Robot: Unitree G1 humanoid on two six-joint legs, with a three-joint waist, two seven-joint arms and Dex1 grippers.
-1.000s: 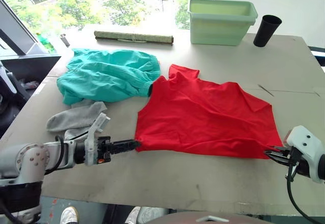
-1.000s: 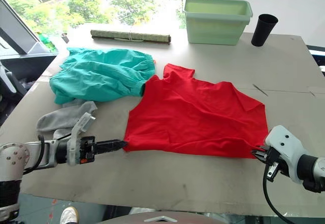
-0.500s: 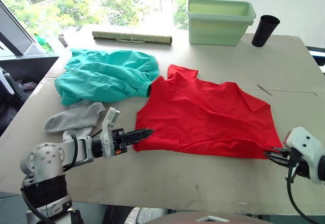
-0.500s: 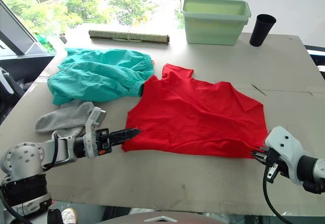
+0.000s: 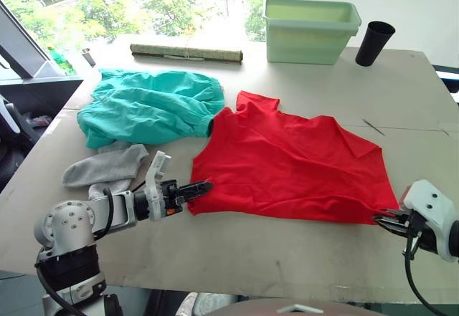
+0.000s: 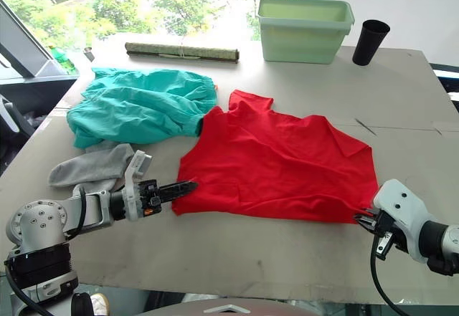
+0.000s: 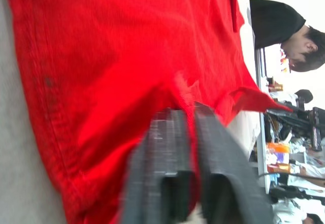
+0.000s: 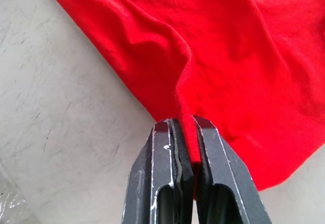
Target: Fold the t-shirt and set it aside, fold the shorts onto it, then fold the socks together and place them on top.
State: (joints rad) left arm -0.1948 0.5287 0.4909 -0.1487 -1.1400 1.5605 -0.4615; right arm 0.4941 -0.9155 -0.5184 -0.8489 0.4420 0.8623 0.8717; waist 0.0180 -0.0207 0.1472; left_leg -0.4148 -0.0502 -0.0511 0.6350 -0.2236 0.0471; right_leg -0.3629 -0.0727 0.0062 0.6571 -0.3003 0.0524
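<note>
right wrist view: right jaws (image 8: 186, 124) pinch the t-shirt (image 8: 244, 56) edge; left wrist view: left jaws (image 7: 184, 113) clamp its hem.

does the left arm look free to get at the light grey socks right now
Probably not at once: the left gripper is shut on the bright red t-shirt. The light grey socks lie uncovered beside that arm, below the teal shorts, so after letting go the way looks open.
</note>
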